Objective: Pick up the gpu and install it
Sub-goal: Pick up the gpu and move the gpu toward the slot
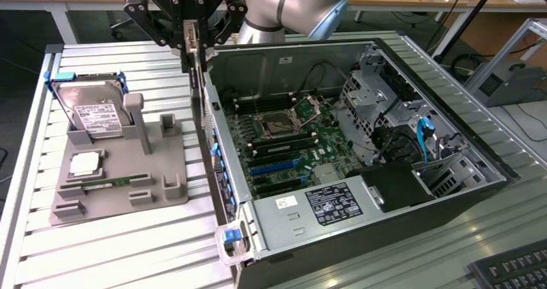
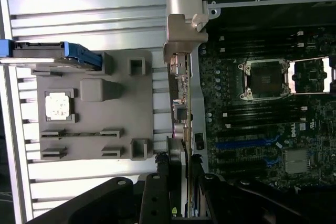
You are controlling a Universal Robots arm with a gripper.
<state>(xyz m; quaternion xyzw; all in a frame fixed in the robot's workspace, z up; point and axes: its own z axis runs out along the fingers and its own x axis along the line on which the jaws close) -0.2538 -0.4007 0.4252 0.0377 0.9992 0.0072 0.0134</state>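
The gripper (image 1: 191, 42) is clamped on the gpu (image 1: 197, 77). The card hangs upright below the fingers, along the open case's (image 1: 483, 173) wall, on the exterior view's left.

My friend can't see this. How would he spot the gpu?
Find the open computer case. By its wall beside the grey parts tray, the gripper holds the gpu in its jaws. It's a thin card hanging edge-on, unlike the boxy hard drive.

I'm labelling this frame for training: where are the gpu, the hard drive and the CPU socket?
gpu (image 1: 197, 77), exterior view, on its thin silvery edge.
hard drive (image 1: 97, 115), exterior view, on its white label.
CPU socket (image 1: 278, 123), exterior view, on its dark centre.
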